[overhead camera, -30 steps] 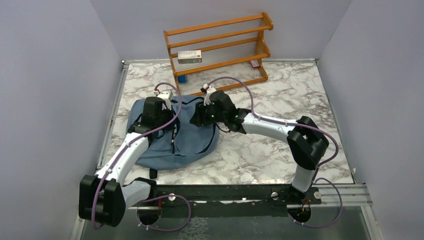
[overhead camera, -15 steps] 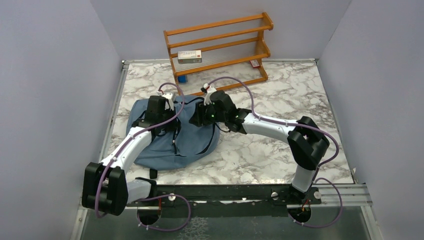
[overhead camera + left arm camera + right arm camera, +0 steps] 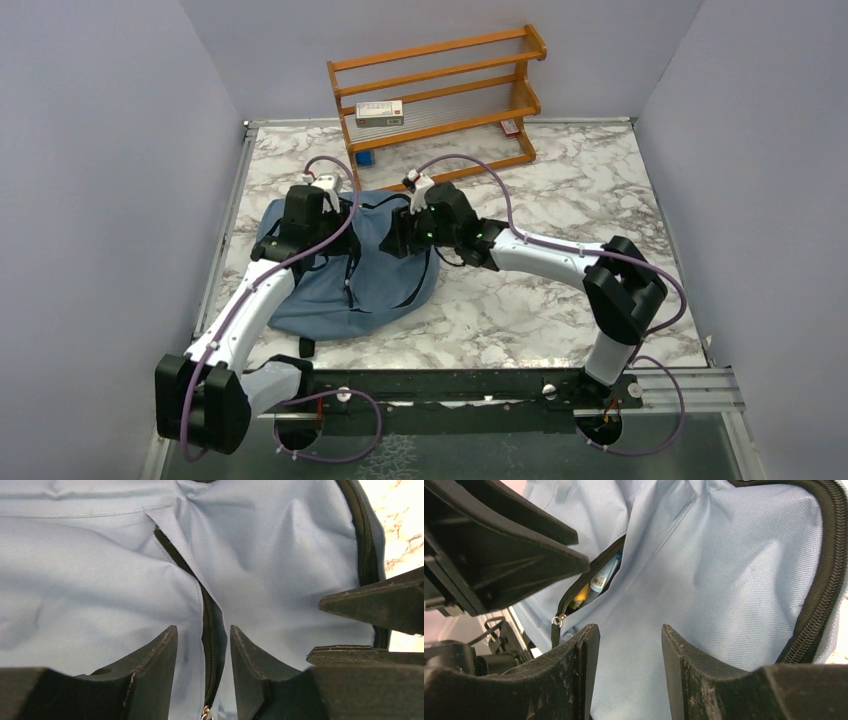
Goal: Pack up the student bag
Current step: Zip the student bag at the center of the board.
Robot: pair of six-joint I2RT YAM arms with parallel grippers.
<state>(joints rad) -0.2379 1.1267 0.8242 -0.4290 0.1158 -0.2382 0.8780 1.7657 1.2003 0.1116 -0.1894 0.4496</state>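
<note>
The student bag (image 3: pixel 345 285) lies flat on the marble table, left of centre, dusty blue with black straps. My left gripper (image 3: pixel 305 232) hangs over its upper left part. In the left wrist view it is open (image 3: pixel 204 635), its fingers either side of a black pocket zipper (image 3: pixel 207 615), not closed on it. My right gripper (image 3: pixel 394 240) is over the bag's upper right part. In the right wrist view it is open (image 3: pixel 630 632) above plain blue fabric. A partly open pocket (image 3: pixel 594 582) shows a blue and a yellow item inside. The zipper pull (image 3: pixel 556 621) hangs below it.
A wooden rack (image 3: pixel 440 95) stands at the back of the table, with a small box (image 3: pixel 379 112) on a shelf, a blue item (image 3: pixel 364 157) under it and a small red item (image 3: pixel 511 126) at its right. Grey walls close in both sides.
My left wrist swung slightly right, then back left and a little higher over the bag. My right gripper shifted slightly right. The bag has not moved.
</note>
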